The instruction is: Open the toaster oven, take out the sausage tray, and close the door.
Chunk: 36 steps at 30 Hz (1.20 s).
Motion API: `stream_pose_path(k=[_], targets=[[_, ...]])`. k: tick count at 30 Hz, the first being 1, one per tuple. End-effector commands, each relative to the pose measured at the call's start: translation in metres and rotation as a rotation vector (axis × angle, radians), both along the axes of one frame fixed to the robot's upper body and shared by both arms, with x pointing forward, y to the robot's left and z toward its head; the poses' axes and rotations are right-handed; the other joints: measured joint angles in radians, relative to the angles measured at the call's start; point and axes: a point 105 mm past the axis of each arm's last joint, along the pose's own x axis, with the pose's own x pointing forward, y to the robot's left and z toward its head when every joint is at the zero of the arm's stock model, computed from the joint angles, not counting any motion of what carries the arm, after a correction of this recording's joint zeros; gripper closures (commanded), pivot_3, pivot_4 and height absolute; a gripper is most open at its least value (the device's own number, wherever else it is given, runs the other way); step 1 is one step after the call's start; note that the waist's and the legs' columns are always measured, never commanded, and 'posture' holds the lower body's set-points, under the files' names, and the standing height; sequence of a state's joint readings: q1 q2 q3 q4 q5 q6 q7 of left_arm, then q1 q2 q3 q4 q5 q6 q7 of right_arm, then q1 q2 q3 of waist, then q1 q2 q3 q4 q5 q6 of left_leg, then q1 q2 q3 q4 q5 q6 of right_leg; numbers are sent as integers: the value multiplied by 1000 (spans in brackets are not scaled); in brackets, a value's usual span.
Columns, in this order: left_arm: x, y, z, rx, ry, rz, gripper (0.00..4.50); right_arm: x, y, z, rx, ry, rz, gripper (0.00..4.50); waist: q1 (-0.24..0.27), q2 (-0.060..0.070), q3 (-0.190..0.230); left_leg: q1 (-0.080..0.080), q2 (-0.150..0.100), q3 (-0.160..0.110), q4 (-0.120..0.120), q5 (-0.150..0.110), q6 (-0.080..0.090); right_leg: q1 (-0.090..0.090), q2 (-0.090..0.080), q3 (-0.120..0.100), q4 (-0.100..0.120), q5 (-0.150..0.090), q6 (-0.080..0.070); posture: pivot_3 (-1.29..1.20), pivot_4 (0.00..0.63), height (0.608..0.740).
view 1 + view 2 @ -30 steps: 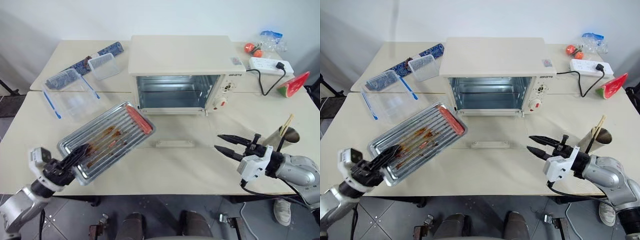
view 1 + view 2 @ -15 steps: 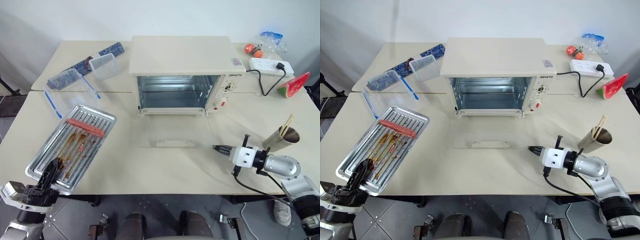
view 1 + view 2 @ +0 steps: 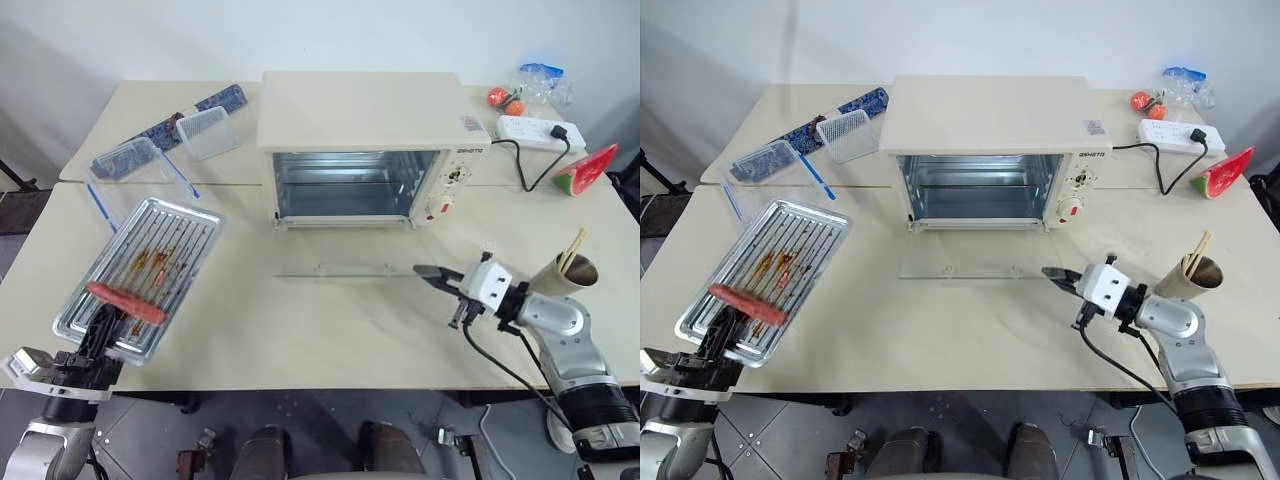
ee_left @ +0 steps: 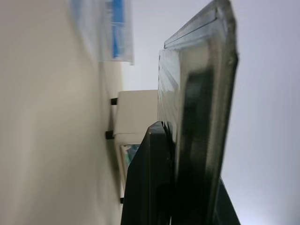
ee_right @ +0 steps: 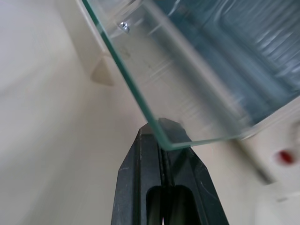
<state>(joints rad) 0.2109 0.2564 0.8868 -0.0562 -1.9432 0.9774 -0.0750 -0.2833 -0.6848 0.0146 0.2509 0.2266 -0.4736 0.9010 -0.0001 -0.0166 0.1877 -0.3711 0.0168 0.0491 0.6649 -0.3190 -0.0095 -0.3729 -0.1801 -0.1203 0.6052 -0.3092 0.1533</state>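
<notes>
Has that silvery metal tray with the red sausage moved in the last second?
Yes. The silvery metal tray has swung left, away from the cream-white toaster oven, toward the table's left edge.

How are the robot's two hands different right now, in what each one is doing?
The left gripper is shut on the near edge of the sausage tray, holding it at the table's left side; the right gripper holds nothing, its closed tips under the corner of the open glass door. The left is near the table's front edge, the right reaches in toward the toaster oven. Both are shut.

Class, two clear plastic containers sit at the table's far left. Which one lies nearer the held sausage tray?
The larger container with blue clips, just beyond the sausage tray; the smaller ribbed container sits farther back.
</notes>
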Motion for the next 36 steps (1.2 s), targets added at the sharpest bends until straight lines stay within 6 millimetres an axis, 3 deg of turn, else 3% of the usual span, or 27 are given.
stream_pose_path(k=[1,6,13,17,20,24,26,29,32,34,36], targets=[[-4,9,9,21,-19,2,4500,-8,-3,31,55,-97,-11,4468,1,0,0,0,0,0,0,0,0,0,0,0,0,0,0,0,150,740],[-1,20,14,47,-7,-7,4500,-2,-10,88,183,-211,-89,4468,1,0,0,0,0,-1,0,0,0,-1,0,1,0,0,0,0,150,740],[7,11,13,76,29,-93,4500,11,-5,107,242,-203,-94,4468,0,0,0,0,0,-1,-1,-2,0,-2,0,2,0,0,0,0,150,740],[15,-11,19,129,22,-242,4500,6,-3,94,229,-95,-58,4468,5,0,0,-1,0,1,-1,-2,1,-2,0,1,0,0,0,0,150,740],[22,-30,21,177,42,-377,4500,-10,-4,80,213,3,-6,4468,13,0,0,-1,0,1,-1,-2,1,-2,0,0,0,0,0,0,150,740],[44,-53,25,224,71,-532,4500,-40,-22,53,106,82,34,4468,28,0,0,-1,0,2,-1,-2,1,-2,0,1,-2,0,0,0,150,740],[47,-58,25,244,87,-581,4500,-46,-26,51,111,91,38,4468,25,0,0,-1,0,3,-1,-2,1,-1,1,1,-2,0,0,0,150,740],[66,-106,25,303,97,-813,4500,-76,-38,35,100,205,40,4468,33,1,1,0,0,4,-2,-3,1,-2,1,3,-2,0,0,0,150,740],[79,-132,24,337,106,-923,4500,-100,-32,32,157,296,102,4468,37,1,1,-1,0,4,-2,-3,1,-2,1,2,-1,0,0,0,150,740],[86,-153,20,361,120,-1015,4500,-112,-26,34,243,374,116,4100,33,1,1,0,-1,5,-2,-3,1,-1,1,4,-2,0,1,0,150,740],[91,-163,18,375,132,-1058,4500,-117,-23,36,262,374,102,3524,25,1,1,0,0,5,-1,-3,1,-1,1,4,-2,0,1,0,150,740]])
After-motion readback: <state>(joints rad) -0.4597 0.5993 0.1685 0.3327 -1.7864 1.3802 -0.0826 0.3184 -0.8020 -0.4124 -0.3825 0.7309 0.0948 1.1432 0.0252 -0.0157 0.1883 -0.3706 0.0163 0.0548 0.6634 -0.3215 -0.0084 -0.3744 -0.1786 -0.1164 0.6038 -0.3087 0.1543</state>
